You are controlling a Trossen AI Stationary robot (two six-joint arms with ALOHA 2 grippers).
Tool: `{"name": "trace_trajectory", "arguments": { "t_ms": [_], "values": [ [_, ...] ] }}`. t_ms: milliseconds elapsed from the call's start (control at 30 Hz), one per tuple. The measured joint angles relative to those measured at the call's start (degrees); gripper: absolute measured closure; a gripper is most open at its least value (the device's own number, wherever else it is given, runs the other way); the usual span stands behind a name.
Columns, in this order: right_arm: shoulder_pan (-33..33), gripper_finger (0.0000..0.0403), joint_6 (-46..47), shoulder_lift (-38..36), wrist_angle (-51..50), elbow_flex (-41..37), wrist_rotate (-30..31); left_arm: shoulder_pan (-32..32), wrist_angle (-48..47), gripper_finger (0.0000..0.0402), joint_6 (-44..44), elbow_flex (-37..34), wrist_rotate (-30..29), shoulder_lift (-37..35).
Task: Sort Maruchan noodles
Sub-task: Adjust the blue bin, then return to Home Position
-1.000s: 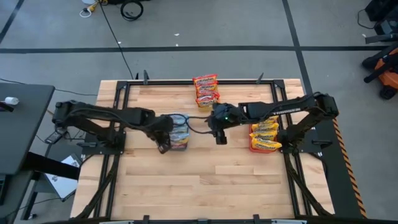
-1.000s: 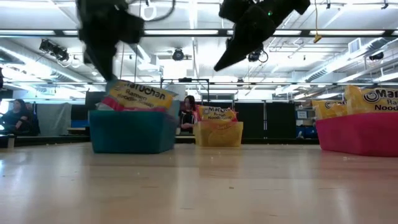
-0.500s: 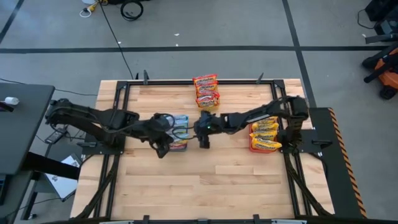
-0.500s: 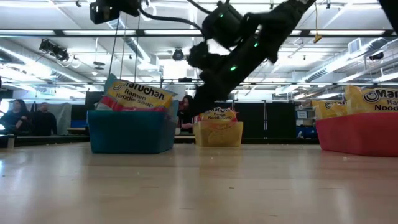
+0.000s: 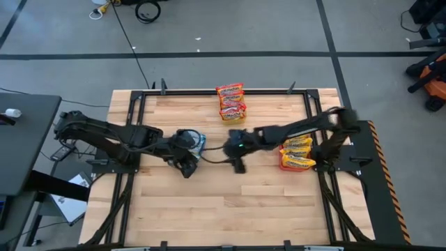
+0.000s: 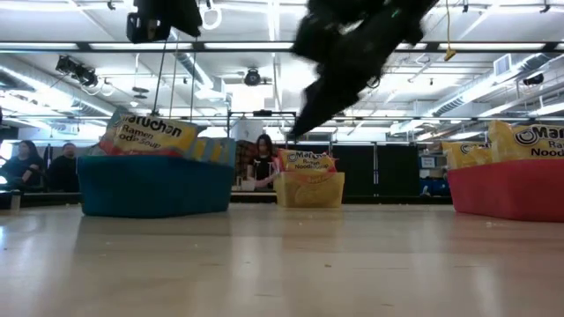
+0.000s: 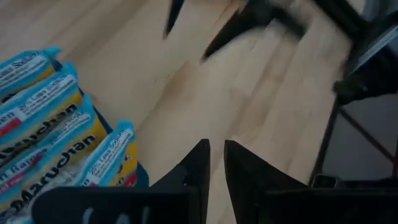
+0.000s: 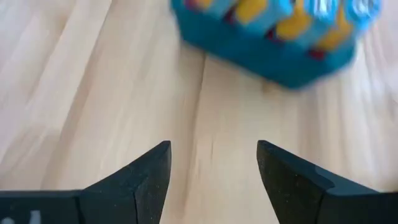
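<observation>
Packets (image 7: 43, 124) cut off in blue bin (image 8: 273, 59); left fingers (image 7: 198, 163) nearly together — right fingers (image 8: 152, 168) apart, empty.

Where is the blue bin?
From above, the blue bin sits left of the table's middle, under the left gripper, with the right gripper nearby.

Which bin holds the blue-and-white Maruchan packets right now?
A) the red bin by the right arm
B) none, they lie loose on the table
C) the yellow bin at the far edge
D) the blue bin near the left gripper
D: the left wrist view shows the blue-and-white packets standing in the blue bin, right beside the left gripper; the low view shows the same bin filled with packets.
</observation>
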Motion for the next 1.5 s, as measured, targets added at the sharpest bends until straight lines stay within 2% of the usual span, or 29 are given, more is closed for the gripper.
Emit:
{"name": "trace_trajectory", "arguments": {
  "t_ms": [100, 200, 400, 600, 700, 833, 933, 1100, 1267, 1367, 1500],
  "values": [
    [0.46, 0.0161, -3.07, -8.69, -12.57, -0.24, 1.70, 1.12, -0.52, 0.0349, 3.36, 0.00, 0.55, 1.59],
    [1.09, 0.0161, -4.26, -16.91, -19.94, -0.21, 5.00, 3.45, 0.00, 0.0349, 9.92, 0.00, 1.09, 4.14],
    [1.95, 0.0161, -0.97, -30.10, -21.60, -0.22, 5.87, 8.22, 5.67, 0.0349, 30.87, 0.00, 5.05, 12.44],
    [2.02, 0.0161, 1.60, -36.45, -21.76, -0.22, 6.07, 15.49, 12.02, 0.0350, 41.94, 0.06, 9.62, 21.43],
    [2.03, 0.0161, 3.19, -37.90, -22.57, -0.22, 6.39, 18.76, 7.96, 0.0361, 43.17, 0.02, 10.13, 24.33],
    [2.03, 0.0161, 4.51, -38.52, -23.55, -0.22, 6.68, 21.36, -1.51, 0.0391, 44.86, -1.47, 11.37, 24.70],
    [2.01, 0.0161, 4.47, -37.56, -23.79, -0.22, 7.72, 21.57, -5.08, 0.0395, 44.33, -6.45, 11.32, 21.60],
    [1.86, 0.0161, 5.87, -34.38, -26.07, -0.24, 10.49, 19.03, -0.19, 0.0392, 37.49, -18.41, 10.98, 10.28],
    [1.30, 0.0164, 6.32, -32.42, -23.71, -0.24, 10.66, 15.54, 4.69, 0.0389, 33.12, -23.73, 8.19, -2.51],
    [-0.61, 0.0185, 7.22, -31.26, -18.33, -0.24, 9.33, 14.14, 9.13, 0.0376, 32.62, -25.04, 6.14, -9.23],
    [-3.61, 0.0246, 8.38, -28.64, -11.83, -0.24, 4.97, 12.40, 15.34, 0.0344, 34.17, -28.51, 4.18, -19.29]
  ]
}}
